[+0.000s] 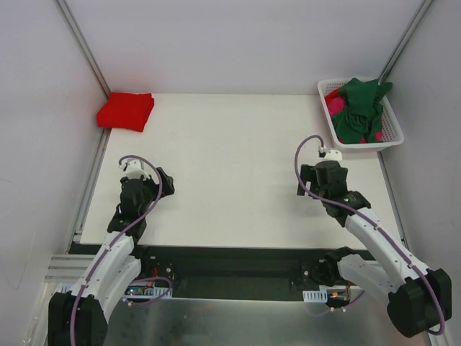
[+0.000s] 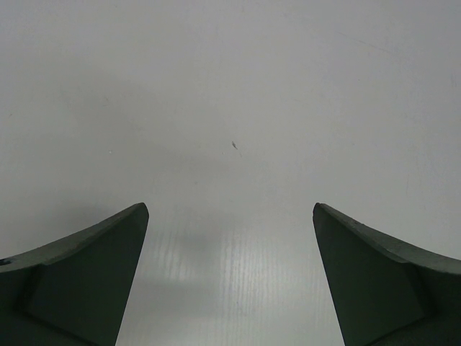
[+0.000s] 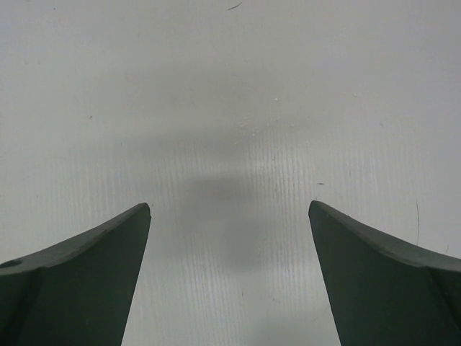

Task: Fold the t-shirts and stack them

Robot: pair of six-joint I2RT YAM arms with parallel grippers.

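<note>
A bright red t-shirt [image 1: 126,111] lies folded at the table's far left corner. A dark green t-shirt [image 1: 360,108] is piled in the white basket [image 1: 393,137] at the far right, with a magenta-pink t-shirt [image 1: 336,107] showing under it. My left gripper [image 1: 164,183] hovers low over the near left of the table, open, nothing between its fingers [image 2: 94,267]. My right gripper [image 1: 311,184] hangs over the near right, below the basket, also open and empty. Both wrist views show only bare white table between the fingers [image 3: 389,274].
The white table [image 1: 230,166] is bounded by grey walls and metal rails on the left and right. The basket sits at the far right corner, partly over the table's edge.
</note>
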